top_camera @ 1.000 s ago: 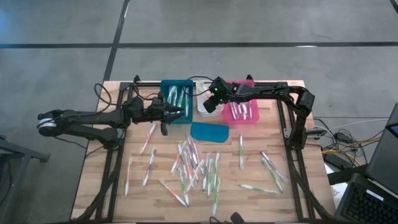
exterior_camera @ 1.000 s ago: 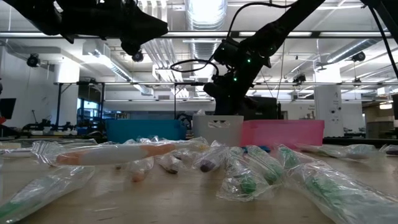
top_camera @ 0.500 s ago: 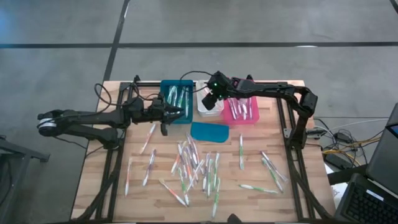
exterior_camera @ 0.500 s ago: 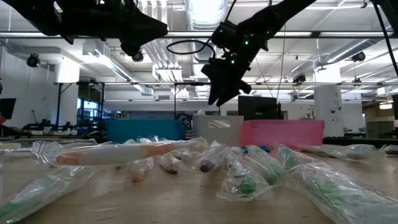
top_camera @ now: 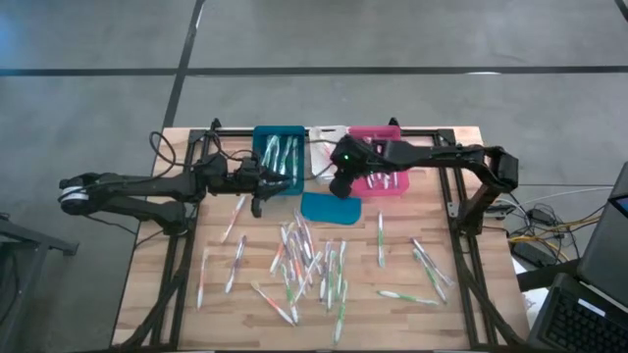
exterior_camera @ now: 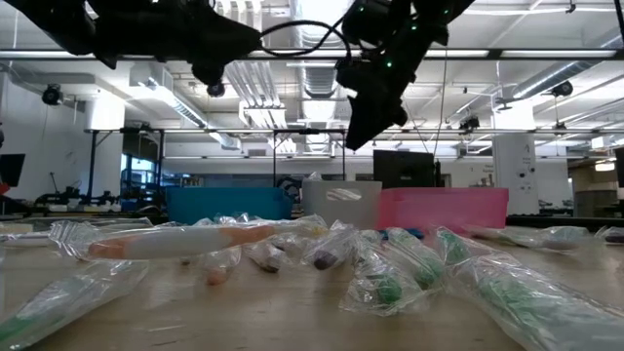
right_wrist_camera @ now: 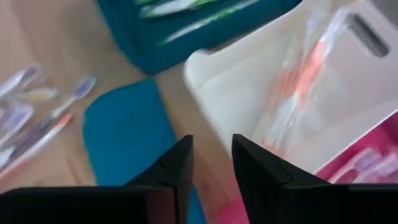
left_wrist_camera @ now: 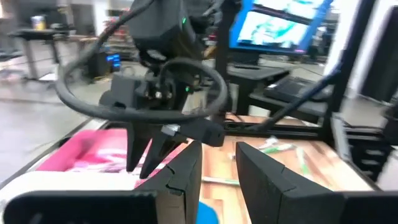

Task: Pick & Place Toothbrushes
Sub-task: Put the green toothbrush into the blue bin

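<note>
Most toothbrushes (top_camera: pixel 312 267) lie scattered across the tabletop (top_camera: pixel 226 299); some are in the teal bin (top_camera: pixel 278 157), white bin (right_wrist_camera: pixel 298 93) and pink bin (top_camera: pixel 387 181). The right gripper (top_camera: pixel 338 183) hangs over the white bin's near edge beside the teal lid (top_camera: pixel 330 208), jaws slightly apart, empty. The left gripper (top_camera: pixel 265 181) waits by the teal bin, jaws slightly apart, empty.
</note>
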{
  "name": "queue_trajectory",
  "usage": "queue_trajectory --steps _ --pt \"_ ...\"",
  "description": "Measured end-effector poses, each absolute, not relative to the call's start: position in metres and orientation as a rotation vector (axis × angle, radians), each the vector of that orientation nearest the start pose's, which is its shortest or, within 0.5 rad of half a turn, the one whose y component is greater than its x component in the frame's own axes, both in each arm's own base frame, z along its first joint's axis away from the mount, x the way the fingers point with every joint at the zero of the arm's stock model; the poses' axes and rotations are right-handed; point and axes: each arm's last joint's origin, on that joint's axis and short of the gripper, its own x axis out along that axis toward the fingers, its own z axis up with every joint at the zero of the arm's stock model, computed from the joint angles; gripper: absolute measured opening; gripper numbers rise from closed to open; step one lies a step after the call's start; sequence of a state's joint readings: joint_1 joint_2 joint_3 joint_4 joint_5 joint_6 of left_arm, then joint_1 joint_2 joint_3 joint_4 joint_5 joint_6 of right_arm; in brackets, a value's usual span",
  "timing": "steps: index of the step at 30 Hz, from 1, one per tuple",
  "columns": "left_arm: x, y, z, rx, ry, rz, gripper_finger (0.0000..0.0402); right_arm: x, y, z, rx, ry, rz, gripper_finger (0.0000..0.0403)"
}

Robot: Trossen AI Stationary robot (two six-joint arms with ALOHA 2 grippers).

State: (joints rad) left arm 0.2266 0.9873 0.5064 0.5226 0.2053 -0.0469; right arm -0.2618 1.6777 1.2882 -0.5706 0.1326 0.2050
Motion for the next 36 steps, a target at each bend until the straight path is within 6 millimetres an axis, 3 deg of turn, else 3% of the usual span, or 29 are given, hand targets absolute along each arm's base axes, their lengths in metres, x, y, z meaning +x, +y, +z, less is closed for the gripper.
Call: queue_trajectory --steps 5,15,25,36 --pt "0.214 0.035 0.272 -0.009 -0.016 -0.035 0.0103 0.325 -0.071 0.251 0.202 0.923 -0.43 0.0072" --pt "0.215 0.017 0.281 -0.078 0.345 0.091 0.0103 0.279 -0.035 0.257 0.105 0.816 -0.451 0.0028" --pt "0.206 -0.014 0.295 -0.24 0.562 0.197 0.0103 0.233 -0.028 0.256 0.138 0.716 -0.448 0.0011" --pt "0.21 -0.062 0.274 -0.457 0.712 0.144 0.0102 0.216 -0.026 0.255 0.146 0.69 -0.441 0.0028"
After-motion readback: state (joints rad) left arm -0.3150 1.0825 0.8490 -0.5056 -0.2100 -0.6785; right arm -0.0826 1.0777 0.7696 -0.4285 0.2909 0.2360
